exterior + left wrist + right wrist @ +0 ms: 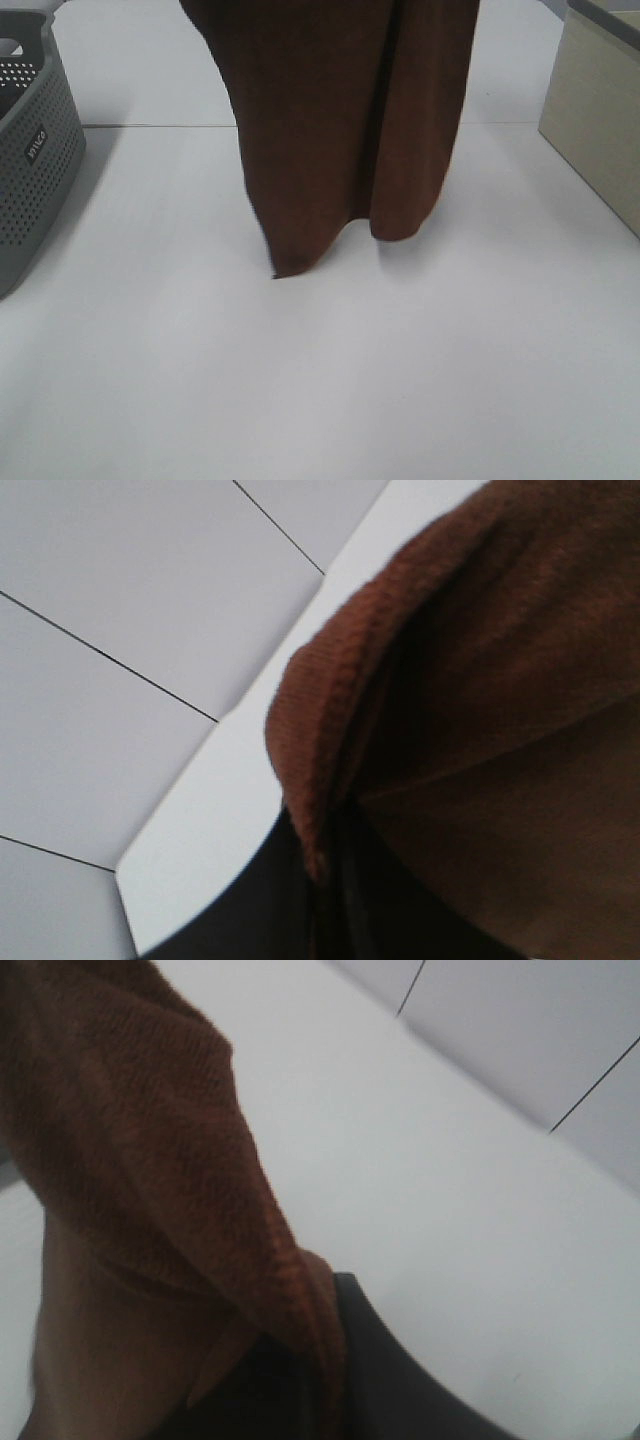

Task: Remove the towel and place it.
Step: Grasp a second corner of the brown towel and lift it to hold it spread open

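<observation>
Left end effector and right end effector clamp tight on towel, outside grey basket.

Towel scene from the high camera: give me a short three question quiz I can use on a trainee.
1. True or false: the towel lies folded inside the basket.
2. In the high view, the basket sits at: A left edge, B right edge, C centre.
3. What colour is the towel?
Key: 1 false, it hangs in the air; 2 A; 3 brown.
</observation>
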Robot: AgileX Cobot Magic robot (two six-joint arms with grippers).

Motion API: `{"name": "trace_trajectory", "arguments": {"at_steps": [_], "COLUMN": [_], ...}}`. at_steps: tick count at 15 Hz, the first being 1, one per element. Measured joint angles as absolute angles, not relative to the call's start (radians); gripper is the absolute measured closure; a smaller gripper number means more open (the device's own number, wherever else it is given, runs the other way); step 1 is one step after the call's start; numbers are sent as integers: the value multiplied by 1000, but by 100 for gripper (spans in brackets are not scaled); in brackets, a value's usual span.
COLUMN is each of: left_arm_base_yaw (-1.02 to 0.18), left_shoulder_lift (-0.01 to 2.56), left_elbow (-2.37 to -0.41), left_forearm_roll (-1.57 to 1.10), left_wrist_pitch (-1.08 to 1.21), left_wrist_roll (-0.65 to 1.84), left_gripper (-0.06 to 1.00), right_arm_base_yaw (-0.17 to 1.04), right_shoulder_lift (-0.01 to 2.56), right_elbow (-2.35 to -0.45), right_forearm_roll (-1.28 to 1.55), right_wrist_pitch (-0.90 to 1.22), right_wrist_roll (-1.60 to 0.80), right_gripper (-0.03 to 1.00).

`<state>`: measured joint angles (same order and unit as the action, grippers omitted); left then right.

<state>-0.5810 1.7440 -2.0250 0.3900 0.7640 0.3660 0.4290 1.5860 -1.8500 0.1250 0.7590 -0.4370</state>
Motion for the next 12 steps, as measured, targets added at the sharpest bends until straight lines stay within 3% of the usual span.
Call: {"name": "trace_trajectory", "arguments": {"at_steps": [2,6,12], "left_arm_base_yaw": [-543,-388,-290], "left_shoulder_lift": [1780,1906,2110], "left_elbow": [-2025,-2025,-2084], "left_forearm_roll": [429,443,463], "left_wrist_pitch": [584,200,-38], "left_wrist_roll": [367,367,370], "left_gripper": [94,94,94], "right_arm_base_yaw": [429,426,355], "right_shoulder_lift": [1630,1808,2068], "right_elbow": [-1850,-1896,-2112], "right_forearm_roll": [63,7,44], "right_wrist_pitch": [496,182,150], "right_wrist_roll": [-441,-441,-440], "right_gripper": [96,96,96]}}
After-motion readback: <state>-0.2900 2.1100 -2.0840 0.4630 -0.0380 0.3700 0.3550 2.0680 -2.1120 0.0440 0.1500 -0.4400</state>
